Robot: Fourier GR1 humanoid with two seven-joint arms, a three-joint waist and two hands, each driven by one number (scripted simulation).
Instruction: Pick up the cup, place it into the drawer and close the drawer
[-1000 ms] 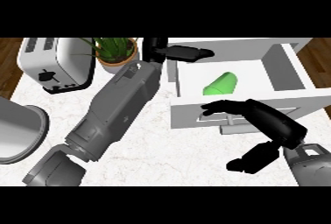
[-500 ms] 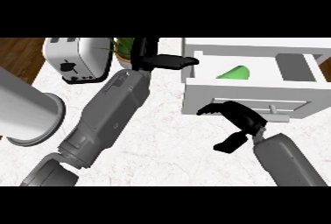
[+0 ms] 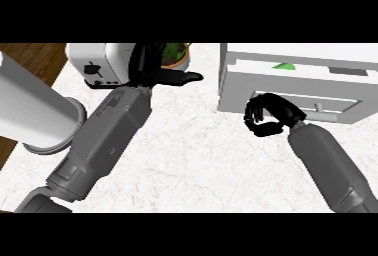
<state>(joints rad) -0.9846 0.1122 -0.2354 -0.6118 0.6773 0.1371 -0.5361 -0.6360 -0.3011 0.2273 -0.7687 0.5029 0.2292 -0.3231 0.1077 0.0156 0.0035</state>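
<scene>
Cup (image 3: 283, 65): a small green sliver, seen through the narrow gap at the top of the drawer; it lies inside, apart from both hands.
Drawer (image 3: 310, 95): white, at the upper right of the counter, nearly shut (only a thin opening shows above its front panel).
Right hand (image 3: 267, 119): fingers curled in on themselves, grasping nothing, knuckles against or just beside the lower left of the drawer front; contact cannot be told for certain.
Left hand (image 3: 156, 70): raised at upper centre, fingers relaxed and straight, holding nothing, in front of the toaster.
Surroundings: toaster (image 3: 100, 65), potted plant (image 3: 176, 53) behind the left hand, grey cylinder (image 3: 33, 112) at left, marble counter (image 3: 199, 165).
Progress: pick and placement appear done; judged remaining is the last push to seat the drawer flush.
</scene>
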